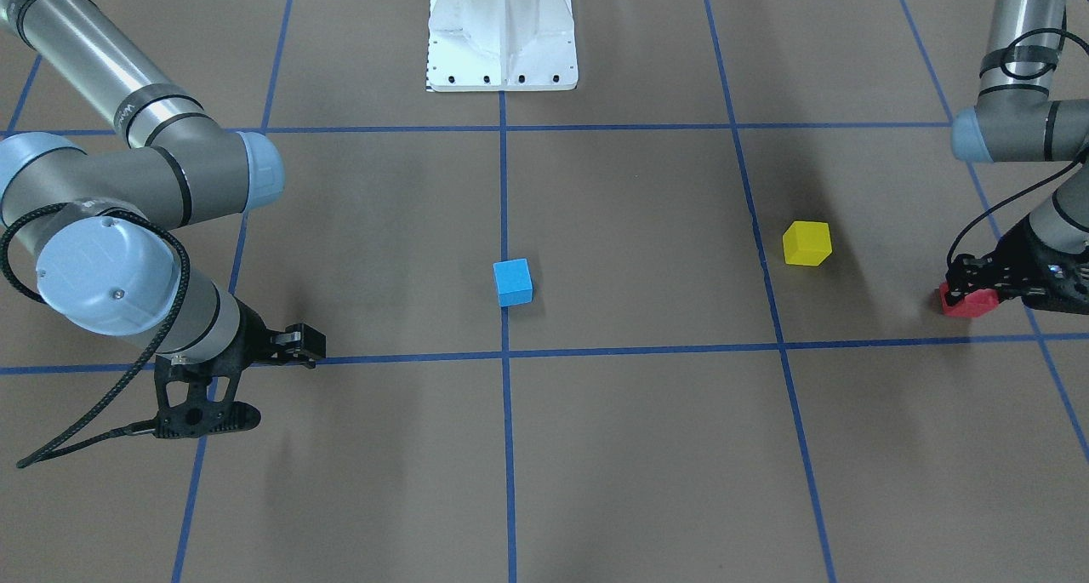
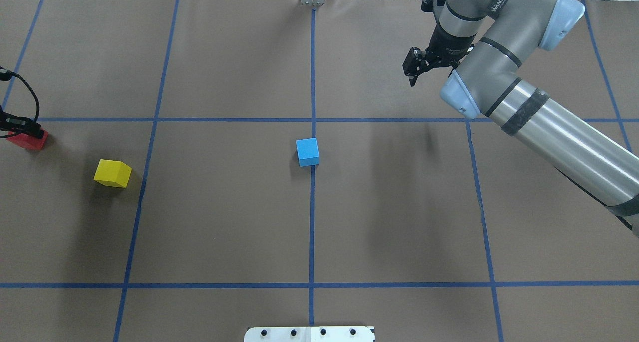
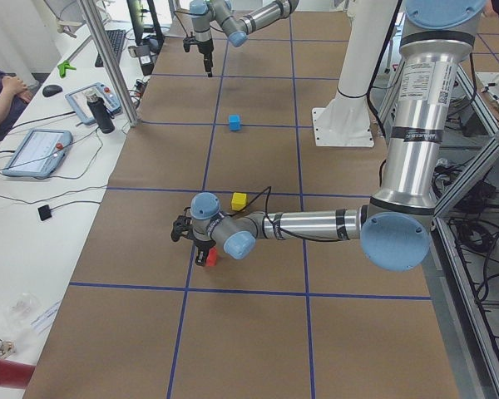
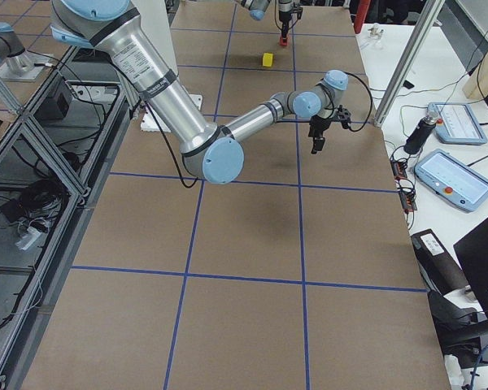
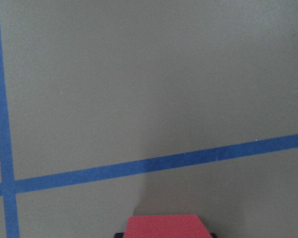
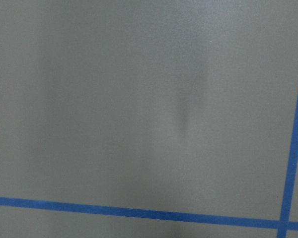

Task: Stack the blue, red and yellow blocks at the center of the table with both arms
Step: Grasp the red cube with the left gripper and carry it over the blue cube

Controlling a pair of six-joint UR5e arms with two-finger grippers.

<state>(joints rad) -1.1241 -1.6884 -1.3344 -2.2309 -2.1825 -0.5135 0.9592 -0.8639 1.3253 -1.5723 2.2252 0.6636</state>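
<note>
The red block (image 1: pixel 966 304) is clasped by the left gripper (image 1: pixel 970 283) on the table (image 1: pixel 647 447). The yellow block (image 1: pixel 806 243) is seen near that gripper, the blue block (image 1: pixel 513 282) well beyond it. Whether the right gripper (image 1: pixel 308 346) is clenched cannot be told.

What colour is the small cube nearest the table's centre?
Light blue; the small matte cube shows best in the overhead exterior view.

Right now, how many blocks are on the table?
3: blue at the center; yellow off to the robot's left; red farther left, at the left gripper. None seem hidden.
</note>
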